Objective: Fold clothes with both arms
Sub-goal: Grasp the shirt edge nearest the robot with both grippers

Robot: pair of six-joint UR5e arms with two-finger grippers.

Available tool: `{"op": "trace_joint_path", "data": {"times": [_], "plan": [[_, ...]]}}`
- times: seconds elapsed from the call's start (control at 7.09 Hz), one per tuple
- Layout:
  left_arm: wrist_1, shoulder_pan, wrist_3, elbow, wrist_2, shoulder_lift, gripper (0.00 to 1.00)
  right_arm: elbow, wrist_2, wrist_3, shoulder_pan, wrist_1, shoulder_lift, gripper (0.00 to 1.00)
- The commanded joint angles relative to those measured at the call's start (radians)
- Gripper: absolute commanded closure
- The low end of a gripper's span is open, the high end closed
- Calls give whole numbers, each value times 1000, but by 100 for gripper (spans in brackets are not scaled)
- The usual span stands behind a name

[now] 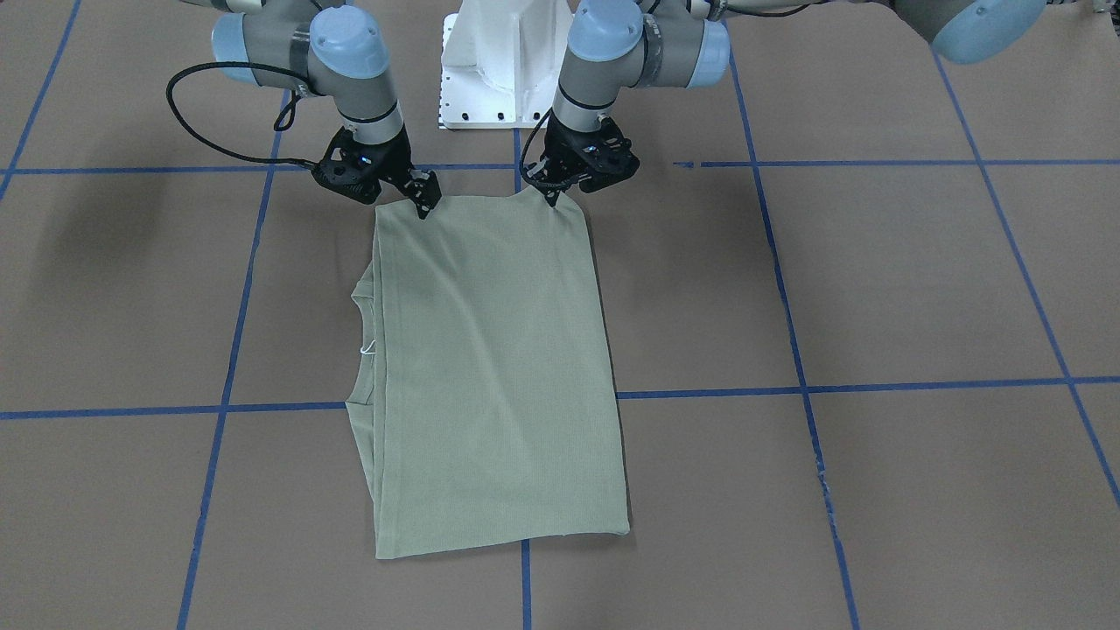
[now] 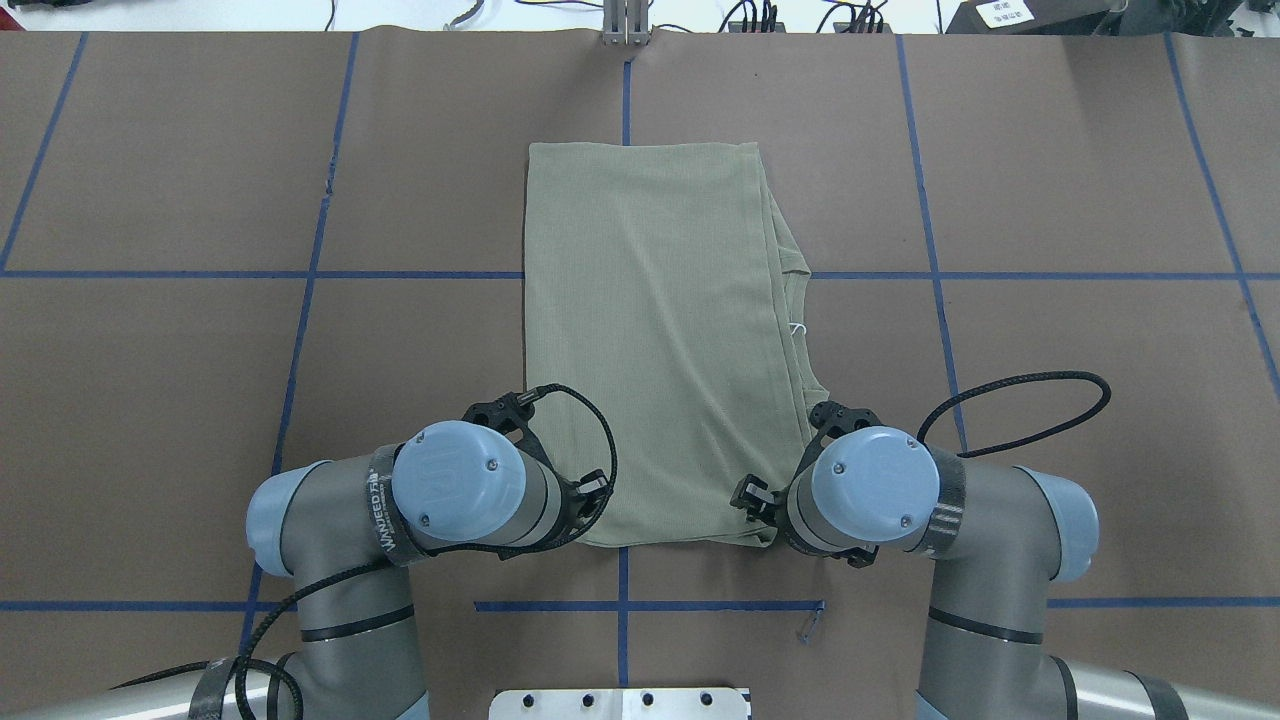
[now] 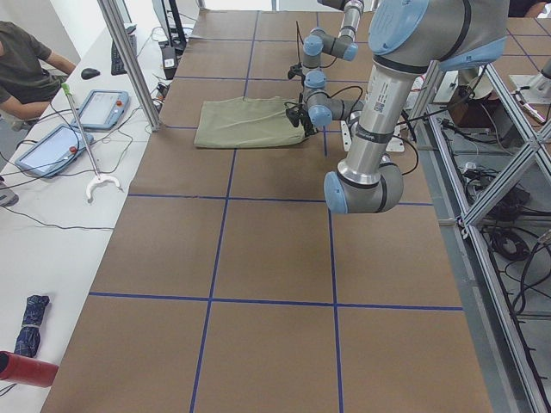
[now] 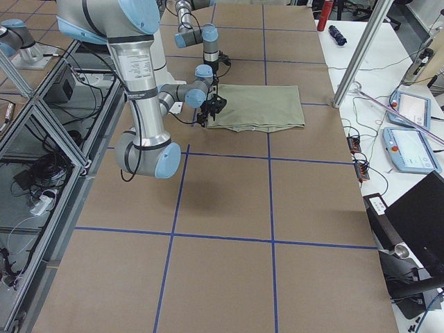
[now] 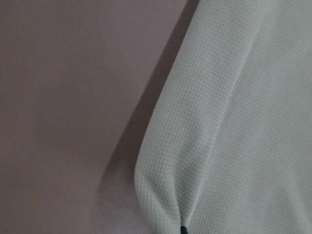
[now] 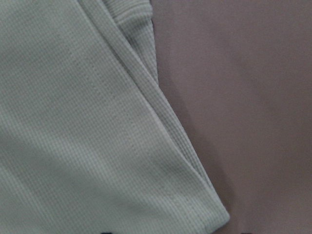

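Observation:
The pale green shirt (image 1: 499, 367) lies on the brown table, folded into a long rectangle, with its ribbed neckline (image 1: 363, 350) and white tag (image 2: 797, 327) peeking out on the robot's right. Both grippers are at the corners nearest the robot. My left gripper (image 1: 554, 199) is shut on its corner; in the left wrist view the cloth (image 5: 234, 122) bunches into the dark tip (image 5: 183, 229) and lifts off the table. My right gripper (image 1: 426, 206) stands over the other corner (image 6: 222, 214), which lies flat, and two dark fingertips show apart at the frame's bottom edge.
The white pedestal base (image 1: 499, 70) stands just behind the grippers. Blue tape lines (image 1: 792, 350) cross the brown table. Aluminium posts (image 3: 129, 60) and tablets (image 3: 103, 107) line the far side, where a person (image 3: 26, 69) sits.

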Motion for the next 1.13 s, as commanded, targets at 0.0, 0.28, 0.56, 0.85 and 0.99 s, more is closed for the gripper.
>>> {"op": "trace_joint_path", "data": {"times": [0.0, 0.28, 0.56, 0.85, 0.99], "plan": [[0, 0, 1, 2, 0, 0, 100, 0, 1, 3, -1, 0, 3, 87], [-2, 0, 1, 5, 1, 0, 100, 1, 3, 3, -1, 0, 7, 100], [-2, 0, 1, 5, 1, 0, 100, 21, 9, 3, 18, 3, 23, 100], [-2, 0, 1, 5, 0, 0, 100, 20, 7, 5, 19, 2, 40, 100], [-2, 0, 4, 3, 0, -2, 100, 27, 1, 9, 21, 3, 41, 100]]}}
